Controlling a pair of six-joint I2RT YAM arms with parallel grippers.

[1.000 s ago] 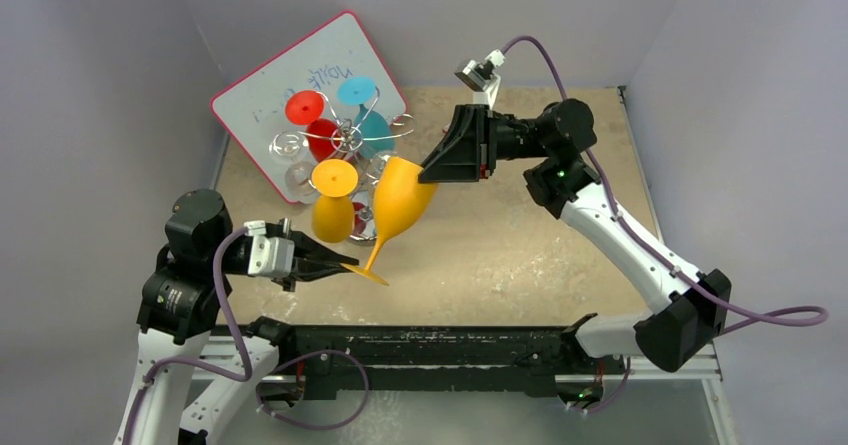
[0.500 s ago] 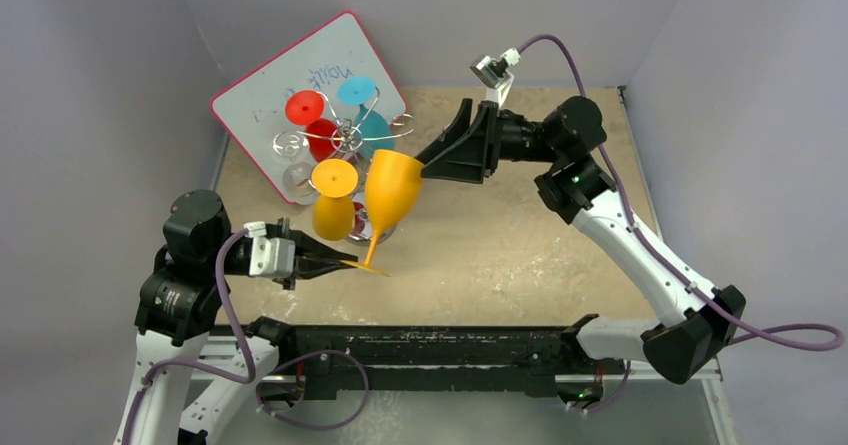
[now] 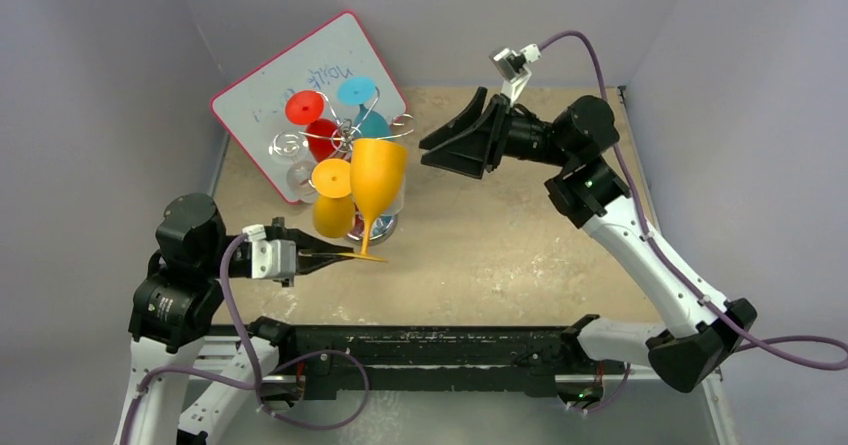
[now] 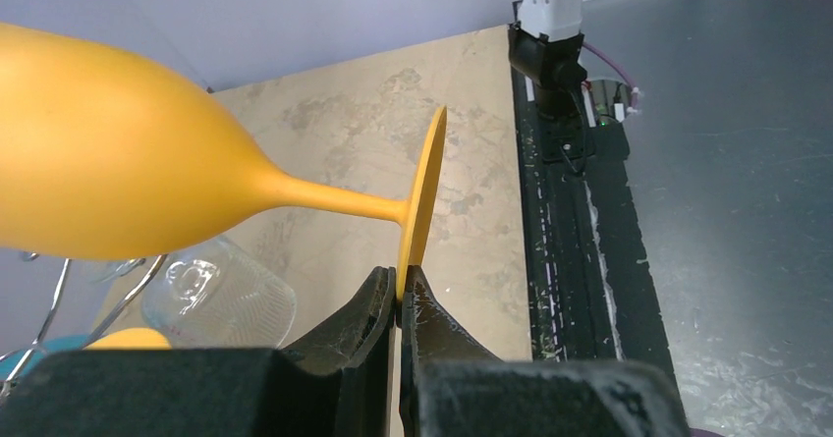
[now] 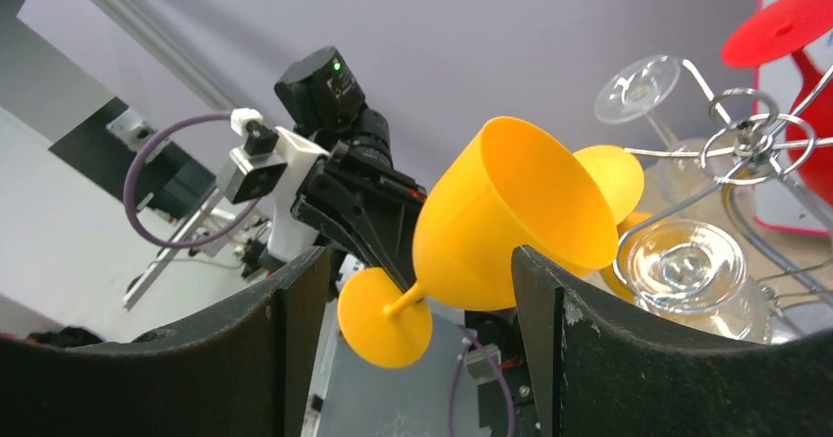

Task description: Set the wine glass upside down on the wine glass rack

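Observation:
An orange wine glass (image 3: 376,177) stands nearly upright in the air, bowl up, in front of the wine glass rack (image 3: 350,137). My left gripper (image 3: 345,256) is shut on the rim of its foot (image 4: 420,201), seen edge-on in the left wrist view. My right gripper (image 3: 437,150) is open and empty, to the right of the bowl and apart from it. In the right wrist view the glass (image 5: 511,216) shows between my open fingers (image 5: 295,329), farther off. The rack (image 5: 751,142) holds red, teal, orange and clear glasses upside down.
A pink-framed whiteboard (image 3: 262,92) lies under and behind the rack at the back left. A black rail (image 3: 440,345) runs along the near table edge. Grey walls close in the left, back and right sides.
My right gripper let go of the bowl and moved slightly up and toward the back. My left gripper swung the glass from tilted right to nearly upright, closer to the rack.

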